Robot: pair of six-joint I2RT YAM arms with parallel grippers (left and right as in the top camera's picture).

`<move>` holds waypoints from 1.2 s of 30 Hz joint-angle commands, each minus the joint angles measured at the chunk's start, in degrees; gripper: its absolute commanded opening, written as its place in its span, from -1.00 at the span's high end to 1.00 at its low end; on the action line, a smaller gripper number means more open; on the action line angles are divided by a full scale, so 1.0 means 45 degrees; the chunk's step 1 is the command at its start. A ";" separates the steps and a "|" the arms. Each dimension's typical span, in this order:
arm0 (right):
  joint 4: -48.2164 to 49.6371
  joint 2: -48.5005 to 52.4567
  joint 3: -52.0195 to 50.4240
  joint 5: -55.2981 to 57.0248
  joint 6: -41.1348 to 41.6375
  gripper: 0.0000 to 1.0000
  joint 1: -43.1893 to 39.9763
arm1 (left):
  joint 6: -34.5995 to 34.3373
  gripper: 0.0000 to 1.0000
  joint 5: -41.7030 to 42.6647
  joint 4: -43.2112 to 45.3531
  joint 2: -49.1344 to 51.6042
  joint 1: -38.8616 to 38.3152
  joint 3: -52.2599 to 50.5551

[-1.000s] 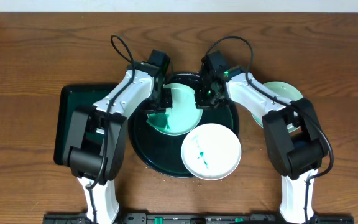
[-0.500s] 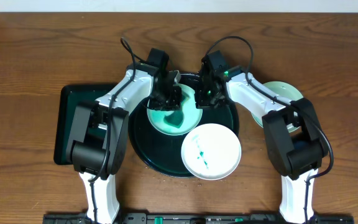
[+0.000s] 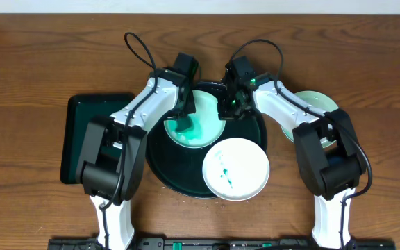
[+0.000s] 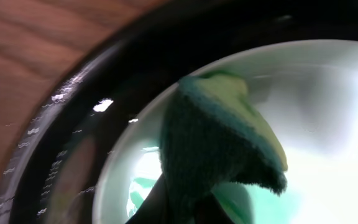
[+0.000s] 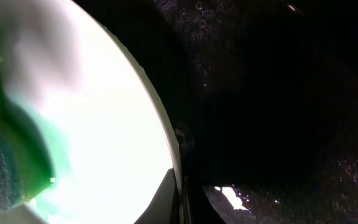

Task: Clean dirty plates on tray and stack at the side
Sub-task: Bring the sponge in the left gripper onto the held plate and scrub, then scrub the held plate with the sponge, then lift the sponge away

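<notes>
**Surface** (image 3: 47, 55): brown wood grain, matte.

**Round tray** (image 3: 164, 173): glossy green-black with a raised rim, lying mid-surface between the two arms. The wrist views show bright glints and fine specks on the glaze. The overhead shows only a dark disc.

**First mint plate** (image 3: 207, 128): small, round and shallow, lying on the far half of the round tray, with a teal patch on its left part. The right wrist view shows its thin, pale rim against the dark tray.

**Sponge** (image 4: 210, 155): folded, with a nubbly teal face and a smoother yellow-green face, pressed onto the first mint plate. The overhead shows it only as a teal blot.

**Left hand** (image 3: 185, 119): over the plate's left part, pinching the sponge, which hides most of the fingertips in the left wrist view.

**Right hand** (image 3: 226, 111): at the plate's right edge. In the right wrist view the rim runs down between its two fingers, which are pressed onto it.

**White plate** (image 3: 235, 169): smooth, with thin teal streaks left of centre. It lies on the near right of the round tray and overhangs the rim.

**Second mint plate** (image 3: 319, 103): on the surface right of the round tray, partly under the right arm.

**Rectangular tray** (image 3: 71, 139): dark green and glossy, left of the round tray.
</notes>
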 commanded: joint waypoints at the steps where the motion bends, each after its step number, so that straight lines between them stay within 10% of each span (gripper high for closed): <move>1: -0.0141 0.0325 0.0049 -0.0049 0.0058 0.97 0.0121 | -0.0204 0.86 -0.2059 -0.0763 0.0578 0.0296 -0.0350; 10: -0.0146 0.0325 0.0049 -0.0049 0.0058 0.98 0.0121 | 0.6139 0.85 0.7402 -0.1773 0.0578 0.0165 -0.0355; 15: -0.0160 0.0325 0.0049 -0.0049 0.0053 0.98 0.0121 | 0.6577 0.86 0.7839 -0.0525 0.0578 0.0180 -0.0355; 22: -0.0175 0.0325 0.0049 -0.0049 0.0053 0.98 0.0126 | 0.6373 0.86 0.4493 0.1695 0.0578 0.0180 -0.0355; 29: -0.0199 0.0325 0.0049 -0.0044 0.0044 0.98 0.0121 | 0.0413 0.86 -0.4323 0.0476 0.0578 0.0180 -0.0355; 36: -0.0189 0.0325 0.0049 -0.0049 0.0053 0.98 0.0126 | -0.0408 0.85 -0.3118 -0.1161 0.0578 0.0102 -0.0355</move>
